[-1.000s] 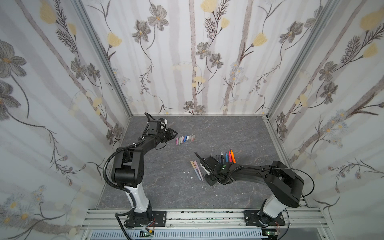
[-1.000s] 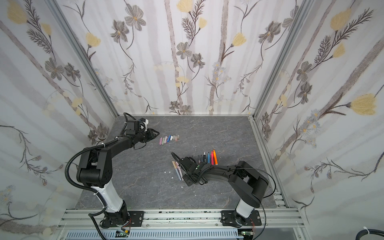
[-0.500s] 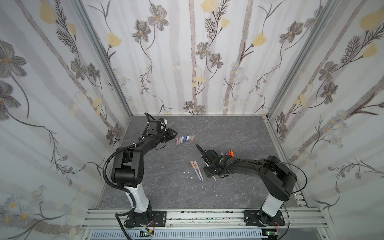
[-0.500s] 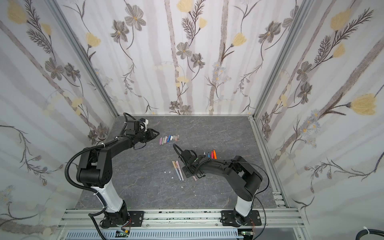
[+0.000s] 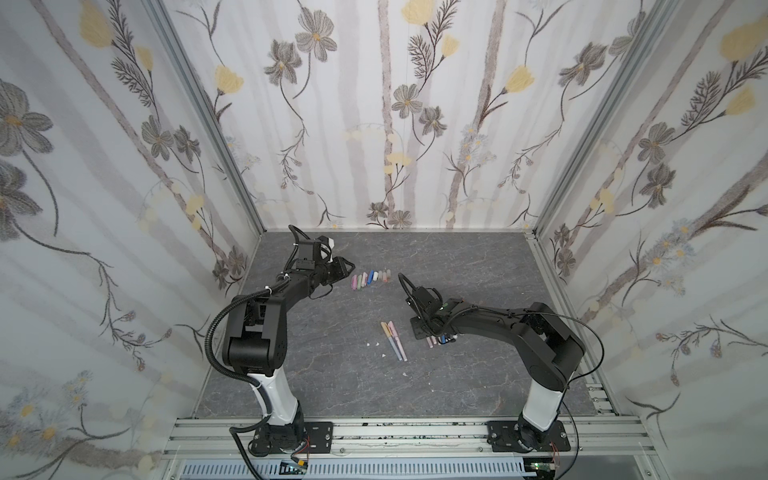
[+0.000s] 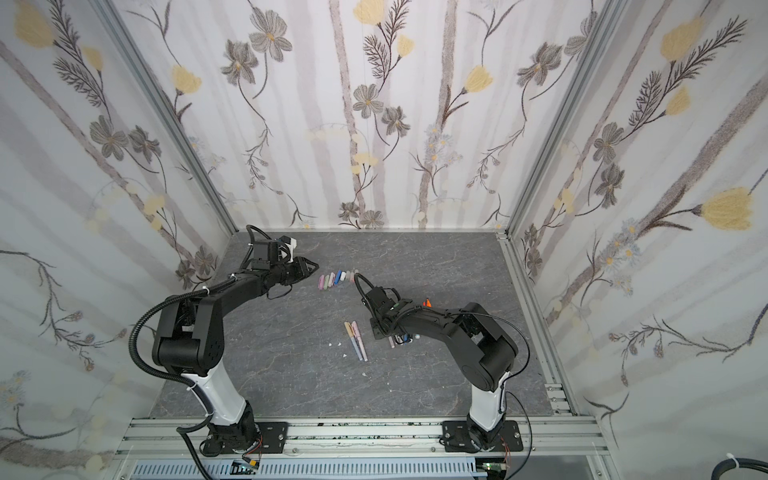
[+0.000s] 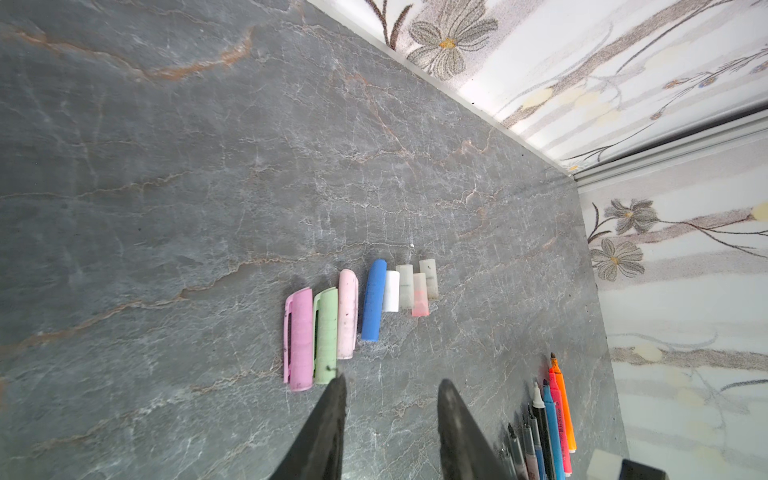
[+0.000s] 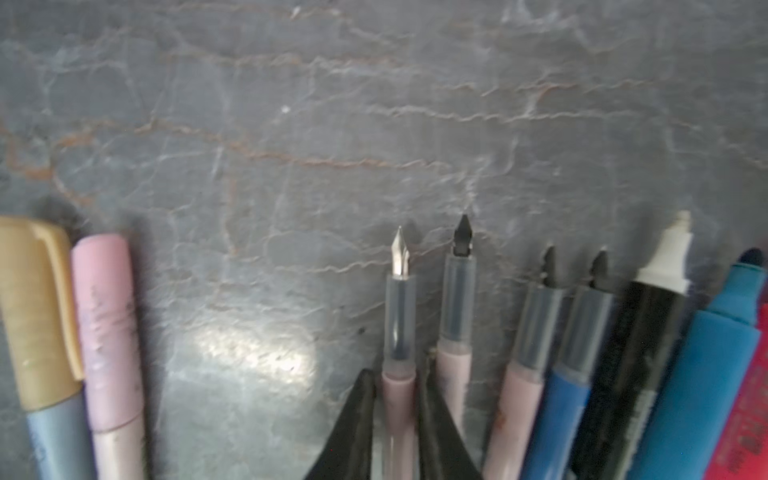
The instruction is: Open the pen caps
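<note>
Several loose pen caps [image 7: 348,313] lie in a row, pink, green, blue, white and clear, also seen in both top views [image 5: 372,277] [image 6: 337,278]. My left gripper [image 7: 390,384] stands open and empty just short of them [image 5: 347,264]. My right gripper [image 8: 397,374] is low over the table, its fingers close on either side of an uncapped pink pen [image 8: 399,316] with a silver nib. That pen lies in line with other uncapped pens [image 8: 582,324]. I cannot make out whether the fingers press it. Two capped pens [image 5: 392,338] lie beside them, with a yellow cap [image 8: 37,307] and a pink cap [image 8: 104,328].
The right arm [image 5: 498,320] hides most of the pen row in both top views; an orange tip [image 6: 426,302] shows behind it. Small white specks [image 5: 376,344] lie near the capped pens. Flowered walls [image 5: 395,124] enclose the grey stone floor [image 5: 353,386].
My right gripper has moved back and right from near the capped pens to the row of uncapped pens, and the arm now covers that row. The left arm has not moved.
</note>
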Tool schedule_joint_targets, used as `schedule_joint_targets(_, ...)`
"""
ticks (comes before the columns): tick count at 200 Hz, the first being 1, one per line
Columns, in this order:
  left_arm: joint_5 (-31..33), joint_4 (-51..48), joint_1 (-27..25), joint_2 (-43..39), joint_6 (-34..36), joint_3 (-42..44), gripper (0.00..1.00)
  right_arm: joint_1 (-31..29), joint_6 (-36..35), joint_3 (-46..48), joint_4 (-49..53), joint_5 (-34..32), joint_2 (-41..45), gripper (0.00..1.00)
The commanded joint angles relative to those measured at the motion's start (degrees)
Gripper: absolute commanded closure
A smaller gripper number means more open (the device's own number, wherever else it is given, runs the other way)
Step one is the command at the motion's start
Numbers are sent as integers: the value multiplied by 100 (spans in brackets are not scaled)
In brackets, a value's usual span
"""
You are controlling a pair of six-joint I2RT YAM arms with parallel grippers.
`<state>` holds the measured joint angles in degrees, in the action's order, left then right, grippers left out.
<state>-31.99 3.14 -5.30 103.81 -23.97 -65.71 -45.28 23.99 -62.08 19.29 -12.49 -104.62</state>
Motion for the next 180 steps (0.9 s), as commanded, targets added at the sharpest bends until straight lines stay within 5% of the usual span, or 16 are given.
schedule_joint_targets(1, -79, 29, 3, -24, 42, 7, 64, -16, 132, -39, 31, -264, 199, 73)
schedule_joint_targets(57, -88, 55, 2, -62, 24, 37, 64, -312, 91, 184, -309, 45, 880, 66)
schedule_joint_targets(85, -80, 73, 3, -88, 11, 48, 64, -551, 309, 129, -421, 535, 737, 68)
schedule_joint_targets(180, -150, 255, 2, -422, -125, 351, 63, -1016, 559, 32, -513, 667, 219, 67)
